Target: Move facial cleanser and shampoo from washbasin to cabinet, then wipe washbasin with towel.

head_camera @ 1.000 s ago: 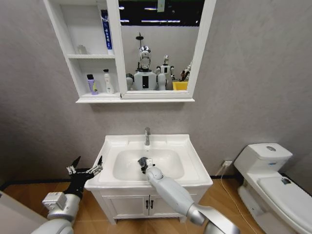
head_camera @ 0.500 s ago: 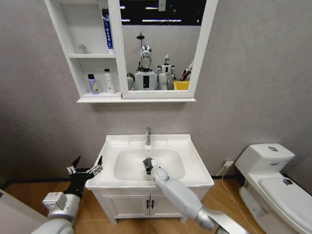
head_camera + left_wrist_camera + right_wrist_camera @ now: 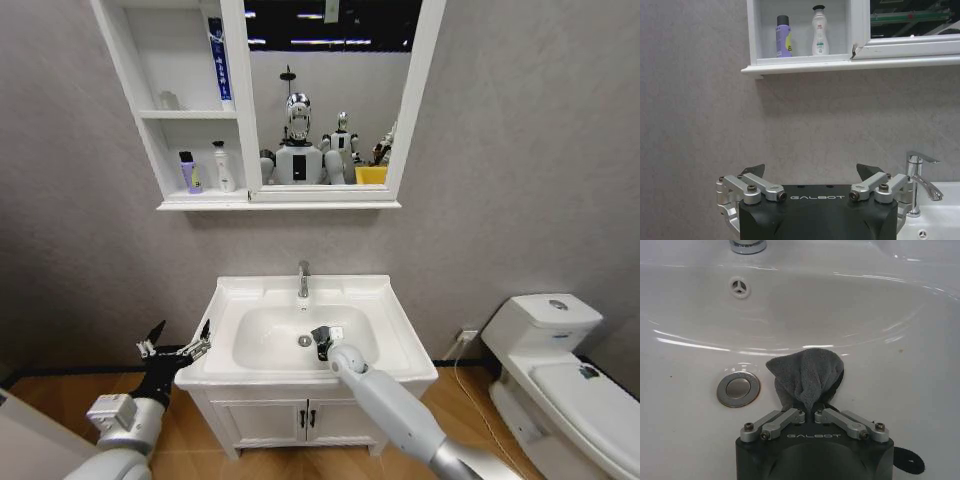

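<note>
Right gripper [image 3: 810, 412] pinches the grey towel [image 3: 807, 372] down in the washbasin [image 3: 395, 335] bowl, drain [image 3: 738, 388] at its nine o'clock, seemingly touching porcelain—best press flat, sweeping overlapping strokes; left gripper [image 3: 810, 175] waits wide beside.

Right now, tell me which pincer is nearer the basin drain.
Right. The right pincer sits inside the washbasin bowl beside the drain, gripping the towel. The left pincer hangs outside the basin's left edge.
</note>
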Controlling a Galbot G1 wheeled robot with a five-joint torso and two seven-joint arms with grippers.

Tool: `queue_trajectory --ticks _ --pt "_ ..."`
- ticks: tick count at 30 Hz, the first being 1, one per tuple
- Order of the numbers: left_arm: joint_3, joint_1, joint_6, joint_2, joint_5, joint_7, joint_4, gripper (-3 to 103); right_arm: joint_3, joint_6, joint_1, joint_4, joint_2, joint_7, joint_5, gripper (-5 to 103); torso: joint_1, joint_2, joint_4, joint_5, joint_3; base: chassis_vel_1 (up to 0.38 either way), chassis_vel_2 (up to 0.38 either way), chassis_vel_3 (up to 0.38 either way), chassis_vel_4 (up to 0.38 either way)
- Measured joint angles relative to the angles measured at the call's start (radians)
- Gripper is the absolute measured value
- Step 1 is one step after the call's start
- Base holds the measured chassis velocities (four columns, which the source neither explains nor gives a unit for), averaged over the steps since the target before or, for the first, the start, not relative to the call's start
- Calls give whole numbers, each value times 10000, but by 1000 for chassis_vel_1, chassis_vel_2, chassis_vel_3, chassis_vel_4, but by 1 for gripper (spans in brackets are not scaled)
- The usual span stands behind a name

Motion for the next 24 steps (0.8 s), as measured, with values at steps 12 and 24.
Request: queue_trajectory --ticks 12,24 --pt "0 0 0 0 0 0 0 100 314 -22 -225 186 -434 236 -463 3 -2 1 0 0 -1 0 0 0 0" --pt "0 0 0 0 0 0 0 100 836 156 -725 770 -1106 240 -1354 3 -3 1 3 2 -1 0 0 0 0"
